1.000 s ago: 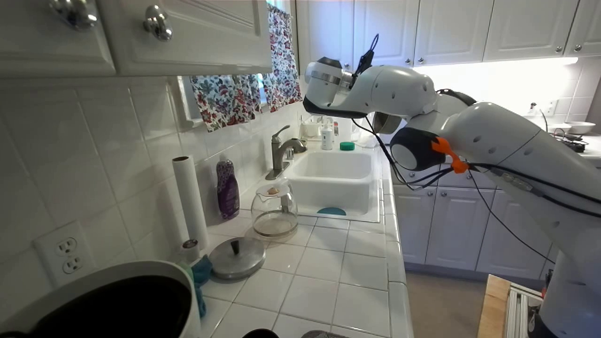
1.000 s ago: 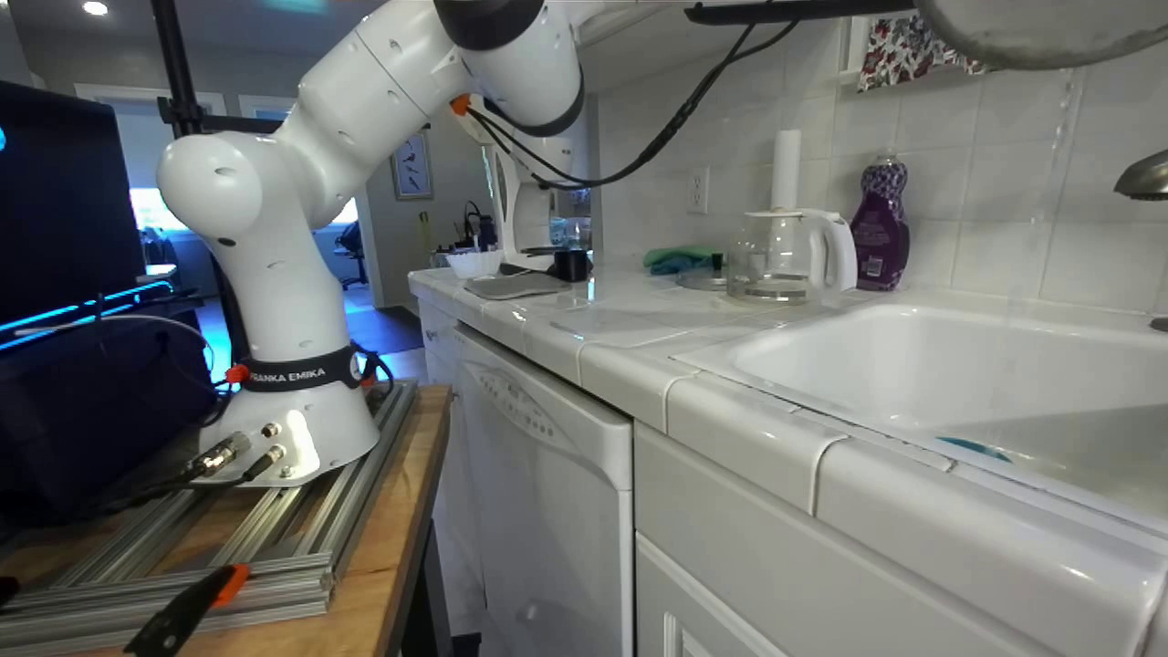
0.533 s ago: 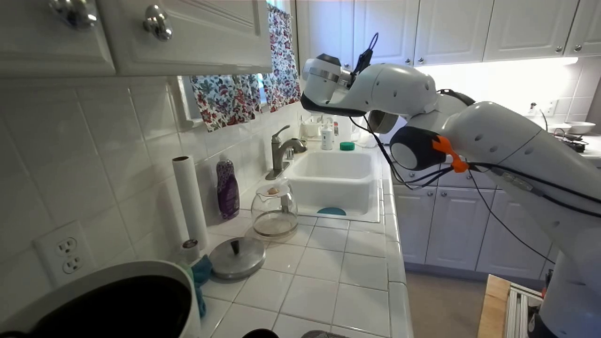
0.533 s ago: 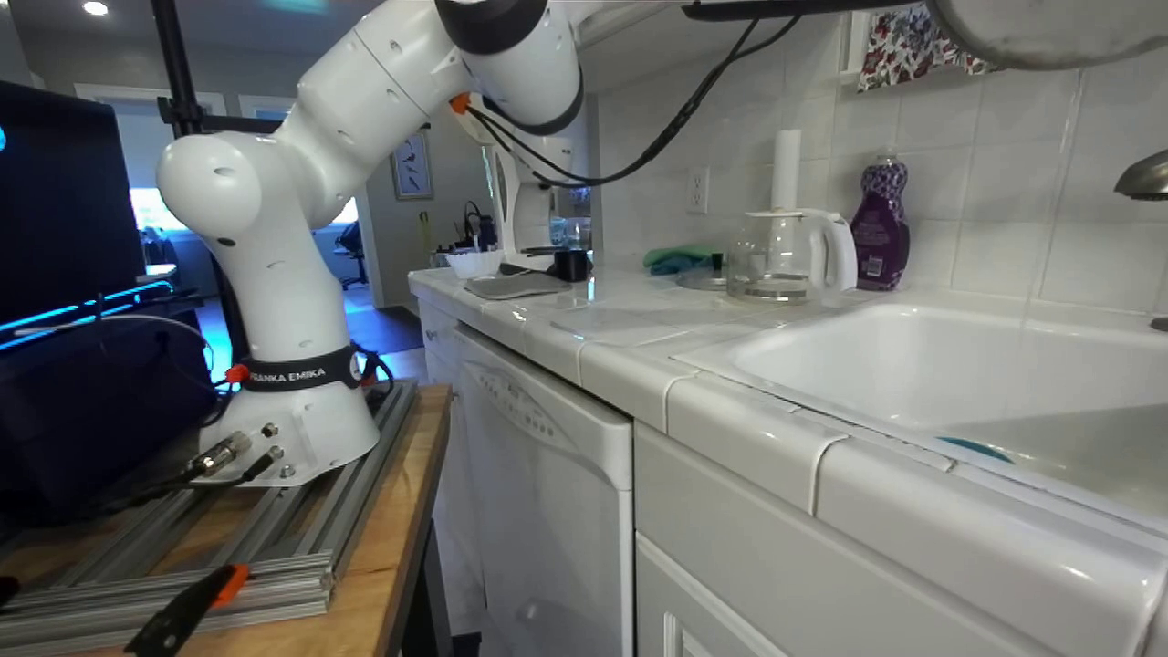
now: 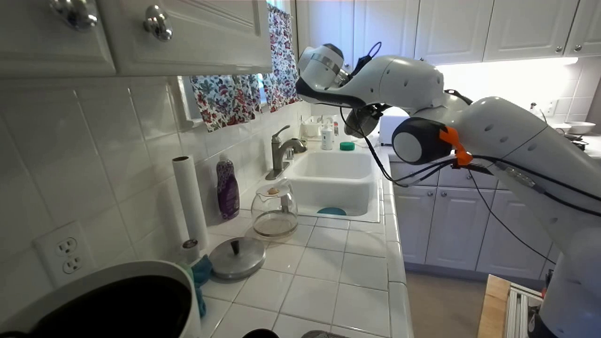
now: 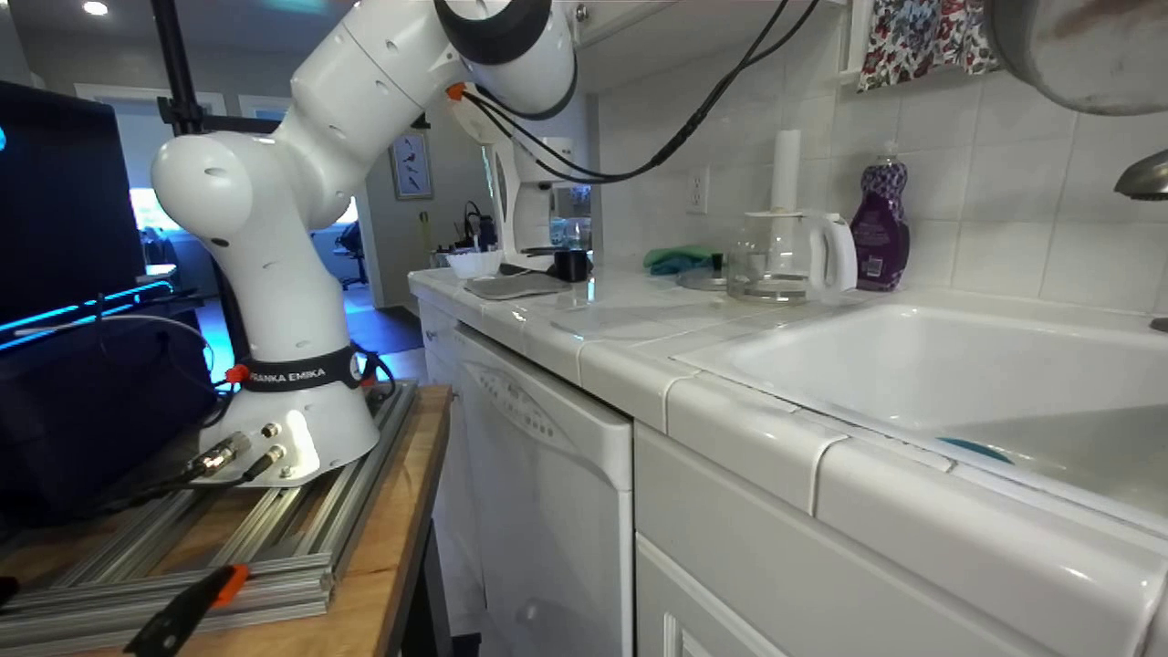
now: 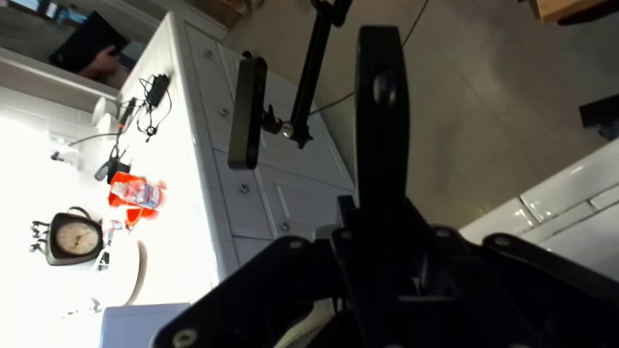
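A grey metal pan (image 6: 1086, 59) hangs in the air, tilted, cut off by the top right corner of an exterior view; brown stain marks its surface. In an exterior view the same pan (image 5: 361, 123) shows under the arm's wrist, picture-wise above the far right side of the sink (image 5: 328, 192). Its long black handle (image 7: 382, 130), with a hole at the end, points up the wrist view. My gripper (image 7: 379, 212) is shut on this handle. Only a pale sliver of the pan (image 7: 304, 324) shows behind the dark linkage in the wrist view.
Beside the sink stand a glass carafe (image 5: 274, 211), a metal lid (image 5: 237, 258), a purple bottle (image 5: 228, 190) and a paper roll (image 5: 190, 202). A faucet (image 5: 286, 150) rises at the sink's edge. The wrist view shows a camera (image 7: 247, 113) on a black stand.
The wrist has turned, and the held pan has swung left in one exterior picture and moved right and lower in the other, showing more of its surface. Counter things have stayed put.
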Action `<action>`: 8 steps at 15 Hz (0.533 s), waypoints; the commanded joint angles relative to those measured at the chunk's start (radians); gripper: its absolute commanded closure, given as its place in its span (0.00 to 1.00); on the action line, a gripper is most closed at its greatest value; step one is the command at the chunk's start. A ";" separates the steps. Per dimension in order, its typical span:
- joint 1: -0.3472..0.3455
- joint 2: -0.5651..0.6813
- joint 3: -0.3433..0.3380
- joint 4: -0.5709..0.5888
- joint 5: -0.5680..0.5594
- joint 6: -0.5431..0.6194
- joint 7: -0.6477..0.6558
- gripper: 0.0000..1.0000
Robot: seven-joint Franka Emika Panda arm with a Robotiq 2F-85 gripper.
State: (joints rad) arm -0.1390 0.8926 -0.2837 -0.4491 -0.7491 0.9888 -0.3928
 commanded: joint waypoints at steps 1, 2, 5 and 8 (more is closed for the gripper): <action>-0.026 -0.074 0.064 -0.034 0.122 0.091 0.074 0.94; -0.025 -0.082 0.072 -0.028 0.154 0.117 0.086 0.94; -0.028 -0.099 0.091 -0.018 0.255 0.197 0.113 0.94; -0.037 -0.111 0.119 -0.016 0.373 0.260 0.123 0.94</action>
State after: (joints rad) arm -0.1593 0.8148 -0.1995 -0.4491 -0.4777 1.1910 -0.2971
